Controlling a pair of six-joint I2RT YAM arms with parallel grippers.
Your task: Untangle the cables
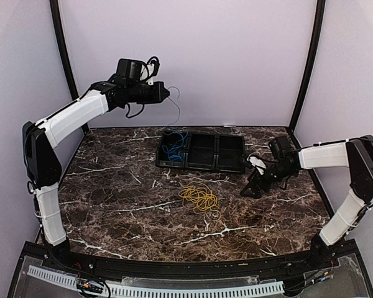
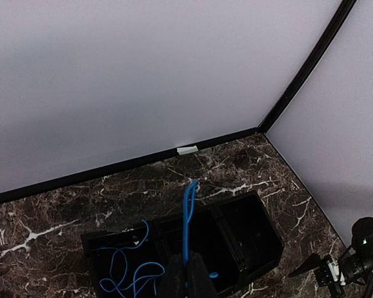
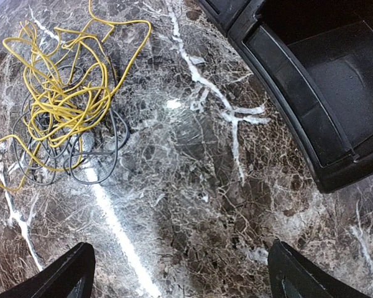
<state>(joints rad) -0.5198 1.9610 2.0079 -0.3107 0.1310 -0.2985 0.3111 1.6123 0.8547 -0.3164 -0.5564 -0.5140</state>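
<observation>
My left gripper (image 1: 166, 93) is raised high above the table's back left and is shut on the blue cable (image 1: 173, 148). The cable hangs from the gripper into the left compartment of the black tray (image 1: 230, 166). In the left wrist view the closed fingers (image 2: 202, 279) pinch the blue cable (image 2: 188, 214), and its loose loops lie in that compartment. The yellow cable (image 1: 199, 200) lies bundled mid-table, tangled with a dark grey cable (image 3: 102, 167); the yellow cable (image 3: 56, 93) also shows in the right wrist view. My right gripper (image 1: 253, 184) is open and empty, low over the table to the right of the bundle.
The tray (image 2: 270, 233) has three compartments; the middle and right ones hold no coils. Its corner (image 3: 311, 124) lies at the upper right of the right wrist view. Pale walls with black corner posts enclose the marble table (image 1: 112, 186). The right arm (image 2: 357, 251) shows in the left wrist view.
</observation>
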